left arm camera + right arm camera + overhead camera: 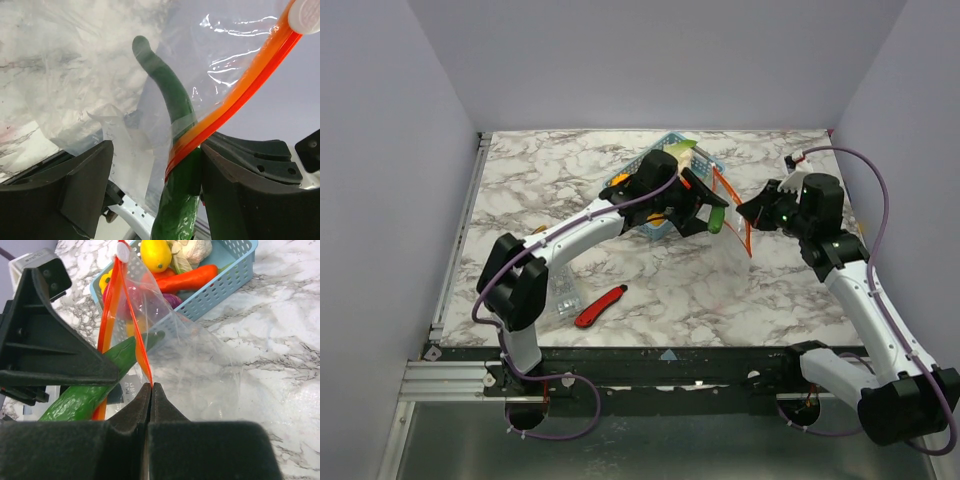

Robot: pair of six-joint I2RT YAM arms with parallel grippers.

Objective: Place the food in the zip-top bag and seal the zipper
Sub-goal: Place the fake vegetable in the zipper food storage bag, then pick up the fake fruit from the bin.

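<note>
Left end effector [156, 152] stands spread, its matte black fingers [85, 190] flanking a glossy, curved green cucumber [180, 205]. The tapered tip pokes through the mouth of the bag [200, 365]. It seems to lean on one finger, though that is hard to tell. Thin, clear, crinkled film hangs from the smooth orange zipper [250, 80]. Right end effector [151, 390] is pressed together, pinching that strip's edge over the marbled table [280, 340]. Behind, a blue perforated basket [235, 277] holds a lemon [155, 254], a carrot [187, 279] and a knobbly cauliflower [192, 249].
</note>
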